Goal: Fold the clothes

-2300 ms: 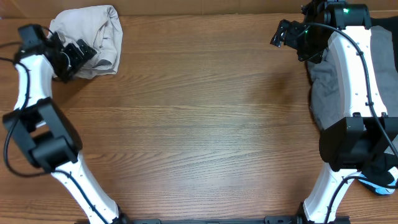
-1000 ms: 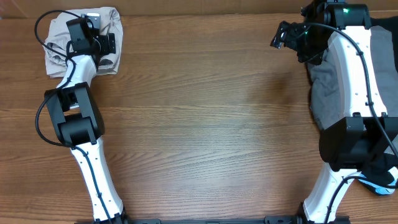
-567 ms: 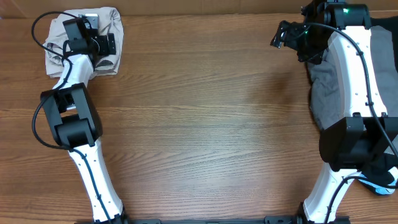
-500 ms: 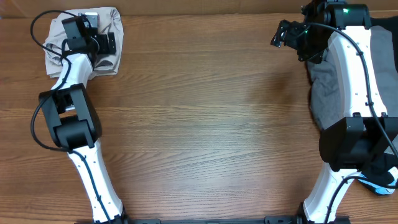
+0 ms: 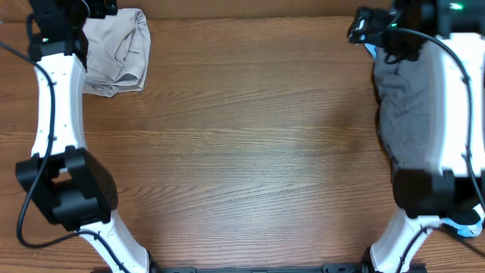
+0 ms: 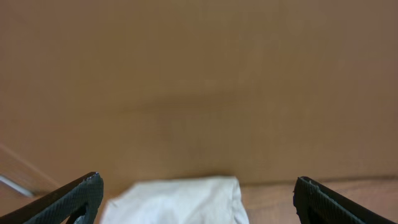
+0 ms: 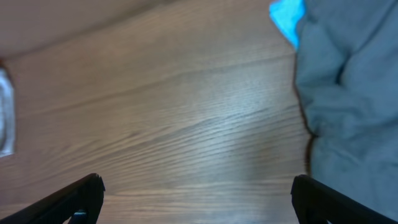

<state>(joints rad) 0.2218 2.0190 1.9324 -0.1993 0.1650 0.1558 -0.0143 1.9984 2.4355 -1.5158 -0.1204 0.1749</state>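
Note:
The beige shorts [image 5: 117,47] lie bunched in a rough fold at the table's far left corner; in the left wrist view their edge [image 6: 180,202] shows low between the fingers. My left gripper [image 5: 97,7] is open and empty [image 6: 198,190], raised above the shorts near the back edge. A pile of grey clothes [image 5: 405,114] lies at the right, with a light-blue piece [image 7: 287,18] at its far end. My right gripper [image 5: 366,26] is open and empty [image 7: 196,186], over bare wood just left of the grey pile [image 7: 348,93].
The wooden table [image 5: 250,144] spans the middle. A brown cardboard wall [image 6: 199,81] stands behind the table's back edge. Another blue item [image 5: 462,227] shows at the right arm's base.
My left gripper has lifted off the beige shorts and swung back toward the table's far edge, now open. The right gripper has shifted slightly right. The shorts stay in place.

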